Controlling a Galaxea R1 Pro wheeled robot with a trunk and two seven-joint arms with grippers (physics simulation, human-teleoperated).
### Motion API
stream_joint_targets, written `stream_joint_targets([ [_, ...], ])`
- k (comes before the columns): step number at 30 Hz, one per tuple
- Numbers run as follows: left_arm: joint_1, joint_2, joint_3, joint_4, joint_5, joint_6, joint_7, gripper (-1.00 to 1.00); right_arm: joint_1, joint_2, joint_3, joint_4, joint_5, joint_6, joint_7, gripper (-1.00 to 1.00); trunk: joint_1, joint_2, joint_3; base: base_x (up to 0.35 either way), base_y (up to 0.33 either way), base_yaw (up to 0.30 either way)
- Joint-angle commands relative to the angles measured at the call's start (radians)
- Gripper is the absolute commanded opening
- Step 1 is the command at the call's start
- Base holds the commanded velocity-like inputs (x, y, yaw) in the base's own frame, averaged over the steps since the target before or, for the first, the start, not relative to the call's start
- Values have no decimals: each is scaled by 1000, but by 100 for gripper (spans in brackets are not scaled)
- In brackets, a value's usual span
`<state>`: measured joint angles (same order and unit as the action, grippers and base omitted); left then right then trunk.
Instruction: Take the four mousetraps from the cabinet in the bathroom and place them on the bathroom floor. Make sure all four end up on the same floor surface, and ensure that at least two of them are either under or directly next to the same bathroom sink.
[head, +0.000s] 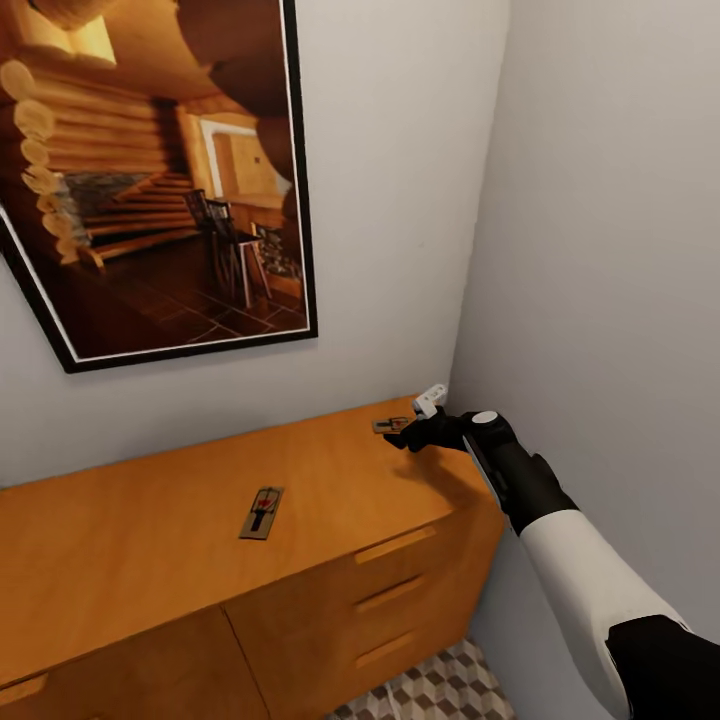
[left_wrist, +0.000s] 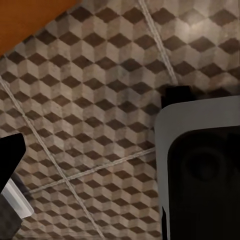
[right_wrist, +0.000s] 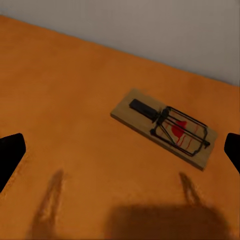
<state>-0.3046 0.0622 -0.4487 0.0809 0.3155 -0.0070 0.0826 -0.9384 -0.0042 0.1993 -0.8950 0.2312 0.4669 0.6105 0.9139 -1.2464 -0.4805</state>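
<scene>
A patch of brown, beige and white cube-patterned bathroom floor tile (head: 440, 690) shows at 6 o'clock in the head view, at the foot of a wide orange-brown wooden cabinet with flat bar handles (head: 395, 545). The left wrist view looks down on the same tiles, with an edge of orange wood in one corner and part of the robot's grey and black body in front; the left hand (left_wrist: 12, 180) appears there as one dark fingertip with a pale pad, and whether its fingers are apart or together cannot be told.

On the cabinet's worktop, a small flat tan wooden mousetrap with dark wire and a red mark (head: 262, 513) lies at about 7 o'clock from the frame's centre. Farther back, at 4 o'clock, the black-and-white right arm reaches in, its black right hand (head: 412, 432) hovering just above a second tan mousetrap (right_wrist: 165, 127) near the worktop's rear corner. In the right wrist view the fingers stand wide apart on either side of this trap, not touching it.

Behind, a black-framed picture of a log-cabin interior (head: 150, 170) hangs on the pale wall.
</scene>
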Motion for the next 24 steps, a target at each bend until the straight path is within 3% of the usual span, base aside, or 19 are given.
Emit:
stream_joint_targets([
  [1,-1,-1,-8,2,8,-1,1,100,0,0,0,-2,10,3,6,100,0,-1,-2,0,0,251],
  [11,0,-1,-8,2,8,-1,1,100,0,0,0,-2,10,3,6,100,0,-1,-4,0,-11,91],
  [24,3,-2,-8,2,8,-1,0,100,0,0,0,-1,11,3,6,100,0,-1,-5,0,-180,5],
])
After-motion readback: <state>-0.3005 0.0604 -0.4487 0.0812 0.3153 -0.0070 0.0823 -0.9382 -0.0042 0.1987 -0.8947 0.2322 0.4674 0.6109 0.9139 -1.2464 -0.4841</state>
